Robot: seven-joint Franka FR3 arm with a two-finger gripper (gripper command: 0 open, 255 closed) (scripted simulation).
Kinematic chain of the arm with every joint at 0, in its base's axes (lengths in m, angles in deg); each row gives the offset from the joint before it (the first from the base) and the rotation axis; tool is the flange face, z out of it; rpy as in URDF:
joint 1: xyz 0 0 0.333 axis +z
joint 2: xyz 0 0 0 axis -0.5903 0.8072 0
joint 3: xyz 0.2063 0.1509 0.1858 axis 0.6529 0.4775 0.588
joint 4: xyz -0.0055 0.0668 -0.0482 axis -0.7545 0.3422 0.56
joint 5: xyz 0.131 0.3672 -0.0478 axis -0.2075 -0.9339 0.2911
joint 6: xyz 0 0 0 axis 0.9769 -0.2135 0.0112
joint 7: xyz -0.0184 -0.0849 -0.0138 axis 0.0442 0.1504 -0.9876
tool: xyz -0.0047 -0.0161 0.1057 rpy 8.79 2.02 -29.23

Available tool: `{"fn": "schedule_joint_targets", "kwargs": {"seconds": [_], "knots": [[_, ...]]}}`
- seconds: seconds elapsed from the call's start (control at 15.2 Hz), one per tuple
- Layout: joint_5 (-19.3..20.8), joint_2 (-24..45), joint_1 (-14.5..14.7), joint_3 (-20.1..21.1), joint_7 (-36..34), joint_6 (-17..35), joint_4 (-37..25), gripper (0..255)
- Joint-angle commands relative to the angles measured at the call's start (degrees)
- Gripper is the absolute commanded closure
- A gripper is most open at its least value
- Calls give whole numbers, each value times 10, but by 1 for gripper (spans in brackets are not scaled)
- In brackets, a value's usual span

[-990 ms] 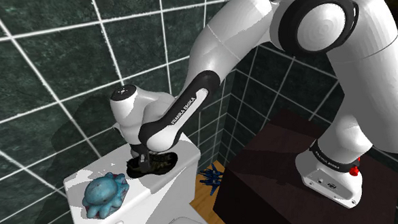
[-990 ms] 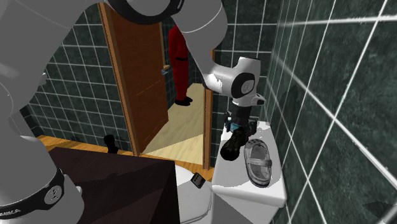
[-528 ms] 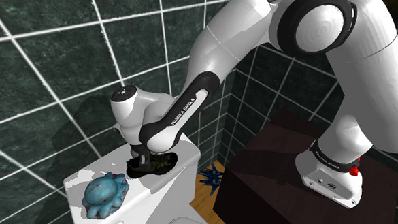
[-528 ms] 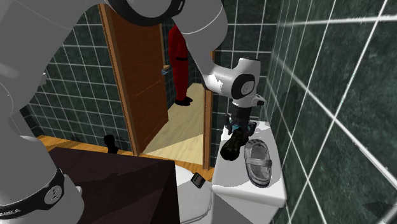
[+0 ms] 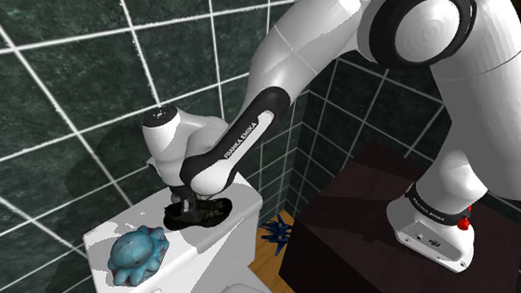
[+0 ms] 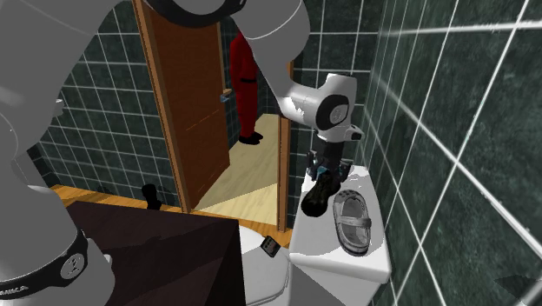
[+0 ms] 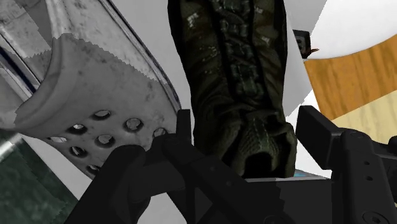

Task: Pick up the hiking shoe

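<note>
Your gripper [image 7: 248, 122] is closed on the hiking shoe [image 7: 236, 60]. In the wrist view its two black fingers [image 7: 182, 130] sit against either side of the shoe's ankle collar. The dark olive laced upper stretches away from the fingertips.

In the second exterior view the gripper [image 6: 326, 176] points down over the white toilet tank lid [image 6: 302, 243]. The shoe [image 6: 316, 198] hangs tilted beneath it, heel up between the fingers and toe low. You cannot tell whether the toe touches the lid. A grey perforated clog [image 6: 352, 222] lies on the lid just beside the shoe, below the gripper and on its tiled-wall side.

In the shoulder view the gripper [image 5: 188, 204] clasps the shoe [image 5: 201, 214] close over the lid [image 5: 245, 200]. A blue lumpy thing [image 5: 138, 251] sits at the lid's other end, well apart from the gripper. It is not that clog.
</note>
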Motion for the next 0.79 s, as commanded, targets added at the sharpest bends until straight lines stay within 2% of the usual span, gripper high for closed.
{"fn": "schedule_joint_targets", "kwargs": {"seconds": [0.0,0.73], "knots": [[-3,-12,-2,3,1,-8,3,255],[-22,-67,-15,21,11,-57,9,255]]}}
